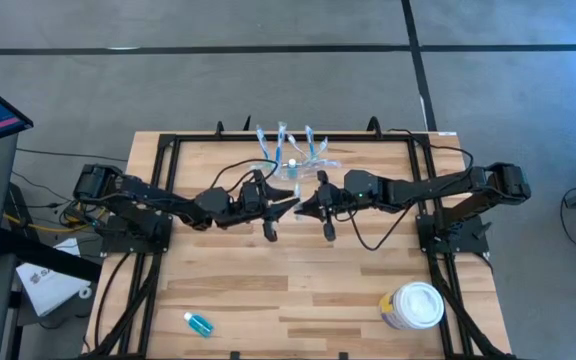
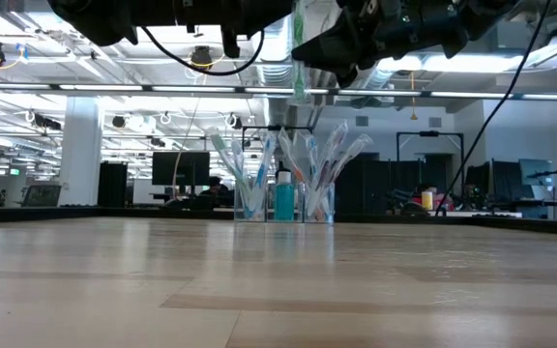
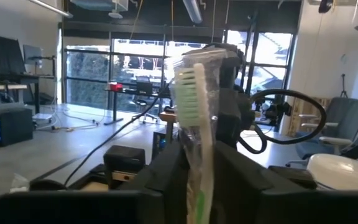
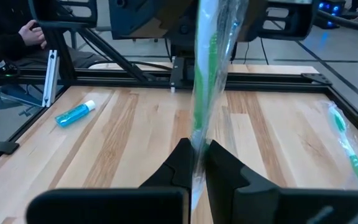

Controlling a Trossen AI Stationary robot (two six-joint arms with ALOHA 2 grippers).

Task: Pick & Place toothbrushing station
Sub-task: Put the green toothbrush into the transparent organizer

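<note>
**Observer:** Now, high view first. What is showing?

**Operator:** I am seeing both arms reaching inward over the middle of the table (image 1: 268, 280). The left gripper (image 1: 288, 206) and the right gripper (image 1: 306, 206) are meeting tip to tip. The toothbrushing station (image 1: 320, 160) is sitting at the middle of the far edge, just beyond the two grippers. It is carrying wrapped brushes and a blue bottle. A white-lidded tub (image 1: 415, 305) is standing near the front right corner, and a small blue tube (image 1: 198, 323) is lying near the front left. Both are well apart from the station.

**Observer:** And the low view?

**Operator:** I am watching a wrapped green toothbrush (image 2: 299, 58) hanging upright between the grippers, high above the wood. The station is standing on the table behind it, its brushes fanning outward.

**Observer:** Left wrist view?

**Operator:** The brush is rising through the left gripper, bristles uppermost. I cannot tell whether that gripper is clamping it or only flanking it.

**Observer:** Right wrist view?

**Operator:** The right gripper is pinching the wrapped brush firmly. A second wrapped green brush (image 4: 347, 143) is leaning in the station, and a person's hand (image 4: 33, 31) is resting beyond the table frame.
</note>
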